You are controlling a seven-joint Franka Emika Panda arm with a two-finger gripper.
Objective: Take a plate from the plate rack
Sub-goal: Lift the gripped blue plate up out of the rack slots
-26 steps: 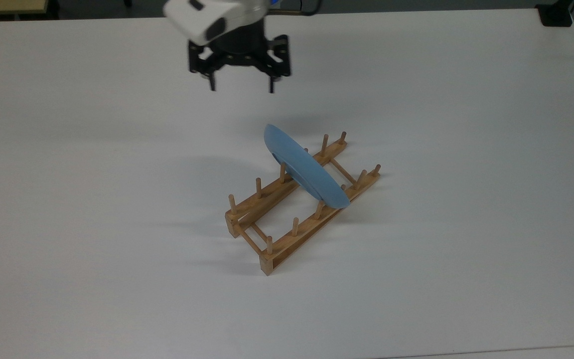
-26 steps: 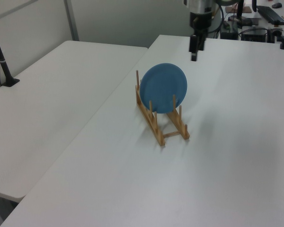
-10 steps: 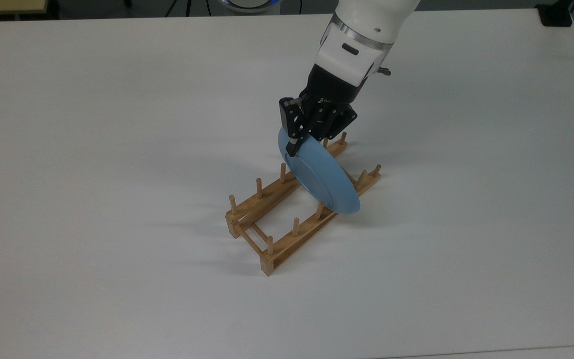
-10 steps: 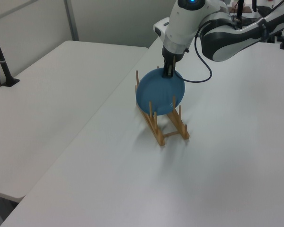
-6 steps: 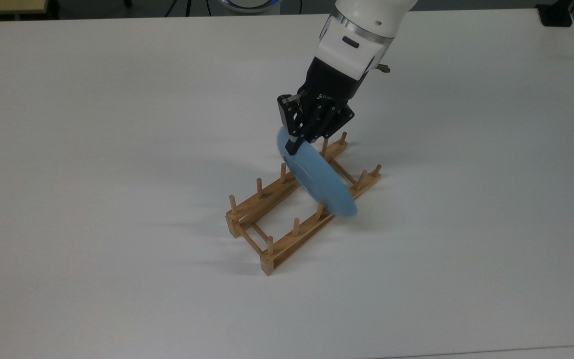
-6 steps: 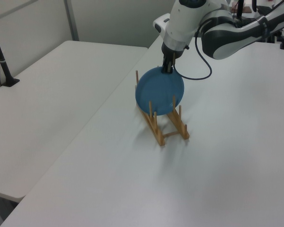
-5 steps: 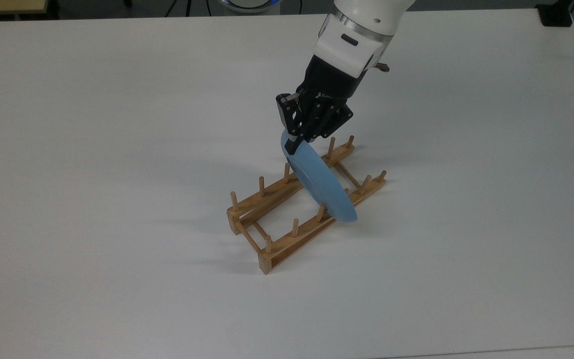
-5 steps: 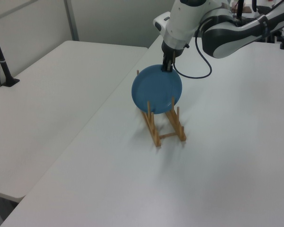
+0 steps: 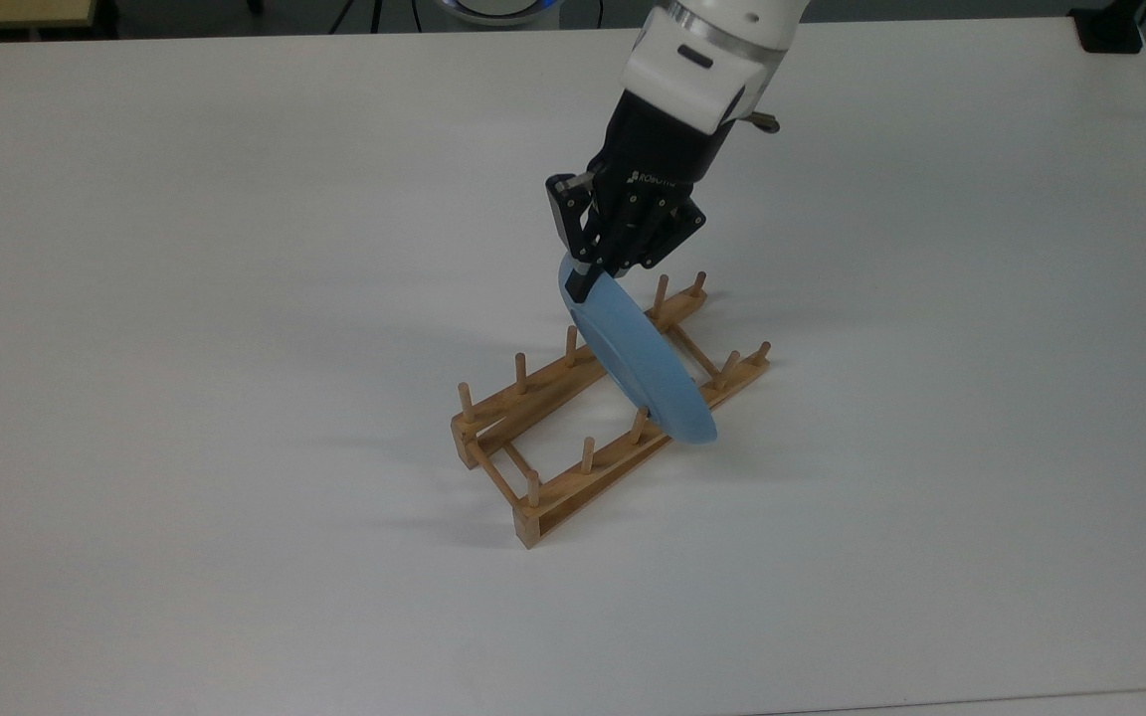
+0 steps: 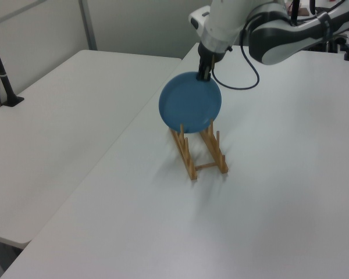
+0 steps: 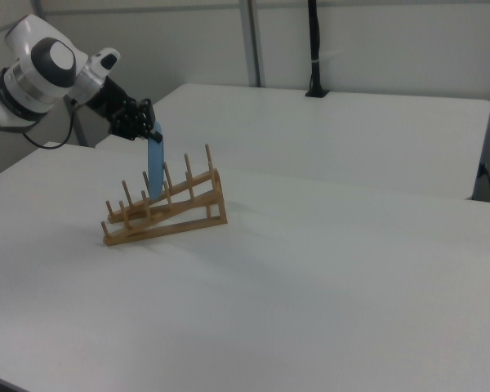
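The gripper [image 9: 588, 281] pinches the top rim of the plate [image 9: 645, 366] between its fingers, holding it on edge so it slides straight up between the pegs. The plate's lower edge sits among the plate rack [image 9: 601, 418] pegs. In the right view the rack still rests on the tabletop [image 9: 235, 298].

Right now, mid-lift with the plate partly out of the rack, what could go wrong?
1. The hand pinches only the top rim of the plate, so the plate could pivot or slip in that narrow grip.
2. The plate may catch on the pegs and drag the plate rack up, which could then drop or shift.
3. The plate's lower edge sits below the peg tops and could snag.
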